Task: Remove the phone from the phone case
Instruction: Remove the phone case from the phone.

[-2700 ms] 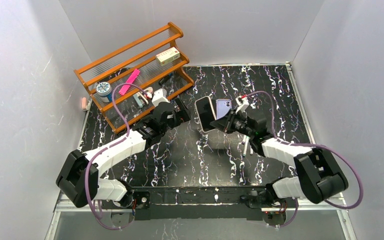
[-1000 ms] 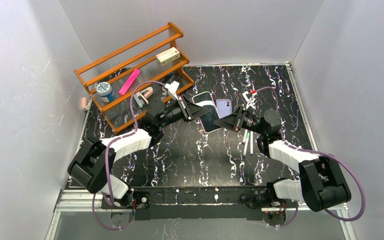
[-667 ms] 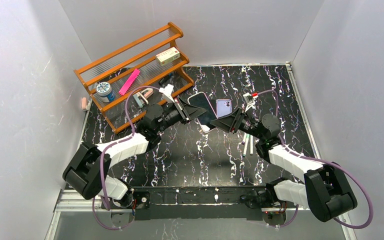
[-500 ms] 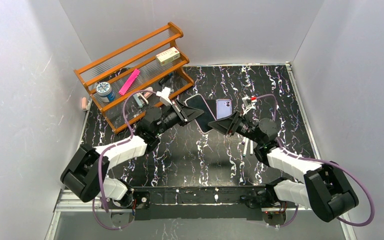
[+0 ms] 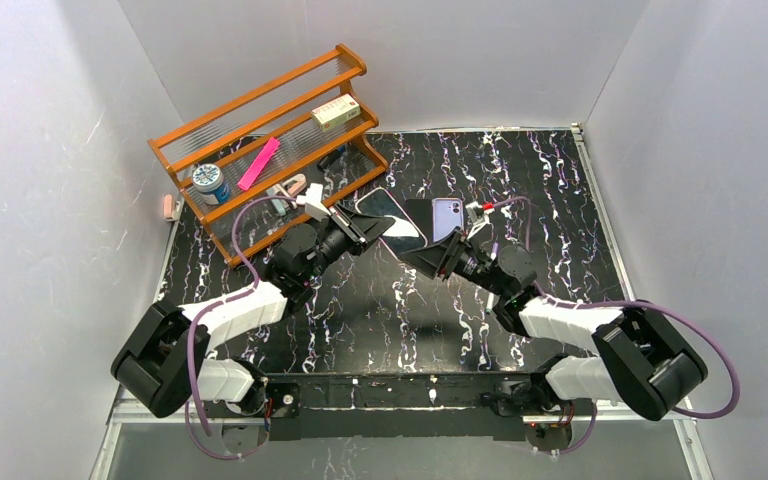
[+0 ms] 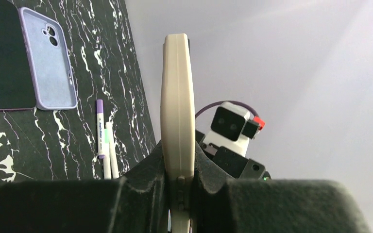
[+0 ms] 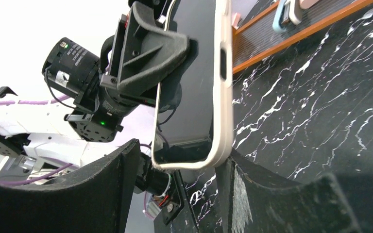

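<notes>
In the middle of the top view, the left end effector (image 6: 178, 167) is clenched on the phone (image 6: 177, 97), which sits in its cream case (image 7: 227, 107), held edge-up above the worktop (image 5: 360, 310). The right end effector (image 7: 179, 158) is released, its fingers spread on either side of the phone's lower end. A lilac case (image 5: 447, 217) lies flat just behind. At upper left, the label of the box (image 5: 335, 112) on the orange rack (image 5: 260, 97) is too small to read.

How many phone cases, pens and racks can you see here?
Phone cases: 2, the cream case and the purple case
Pens: 3
Orange rack: 1
Total: 6
</notes>
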Motion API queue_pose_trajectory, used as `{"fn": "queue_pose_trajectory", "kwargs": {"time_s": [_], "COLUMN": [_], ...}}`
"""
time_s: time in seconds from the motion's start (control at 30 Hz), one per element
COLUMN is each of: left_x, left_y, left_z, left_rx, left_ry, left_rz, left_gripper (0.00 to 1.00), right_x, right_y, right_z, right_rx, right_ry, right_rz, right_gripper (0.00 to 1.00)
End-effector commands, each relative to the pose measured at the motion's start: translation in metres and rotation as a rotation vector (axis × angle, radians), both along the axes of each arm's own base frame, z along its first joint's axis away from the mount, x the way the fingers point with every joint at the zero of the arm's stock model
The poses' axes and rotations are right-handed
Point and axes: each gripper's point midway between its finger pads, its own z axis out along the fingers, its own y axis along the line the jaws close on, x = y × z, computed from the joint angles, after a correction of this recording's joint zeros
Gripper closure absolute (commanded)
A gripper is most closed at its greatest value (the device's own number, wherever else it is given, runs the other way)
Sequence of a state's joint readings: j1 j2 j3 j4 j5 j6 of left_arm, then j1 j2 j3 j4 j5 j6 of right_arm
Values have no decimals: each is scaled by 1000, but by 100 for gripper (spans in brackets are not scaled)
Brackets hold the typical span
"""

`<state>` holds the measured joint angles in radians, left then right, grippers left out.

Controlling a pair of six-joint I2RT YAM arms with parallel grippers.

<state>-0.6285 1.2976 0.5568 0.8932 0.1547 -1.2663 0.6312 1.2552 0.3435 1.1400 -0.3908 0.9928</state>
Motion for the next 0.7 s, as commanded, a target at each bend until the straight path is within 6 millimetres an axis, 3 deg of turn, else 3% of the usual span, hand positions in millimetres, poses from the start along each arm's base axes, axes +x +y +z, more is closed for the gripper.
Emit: {"fn": "queue_pose_trajectory", "kwargs": {"time_s": [0.0,0.17,0.37,0.67], "left_x": [12,12,11,5], "left_y": [19,23,22,24], "left_z": [47,47,47,47], "left_rx": [-114,-126,-139,-202], "left_ry": [-112,-111,-103,-58], "left_rz": [116,134,129,114], "left_gripper": [100,100,100,100], "right_x": [-18,-21,-20,-14], "right_y": [11,15,18,15], "right_z": [26,30,32,35], "right_rx": [72,84,92,128], "right_ry": [-89,-102,-119,-127], "right_rz": [77,94,95,53], "right_gripper": [36,37,47,48]}}
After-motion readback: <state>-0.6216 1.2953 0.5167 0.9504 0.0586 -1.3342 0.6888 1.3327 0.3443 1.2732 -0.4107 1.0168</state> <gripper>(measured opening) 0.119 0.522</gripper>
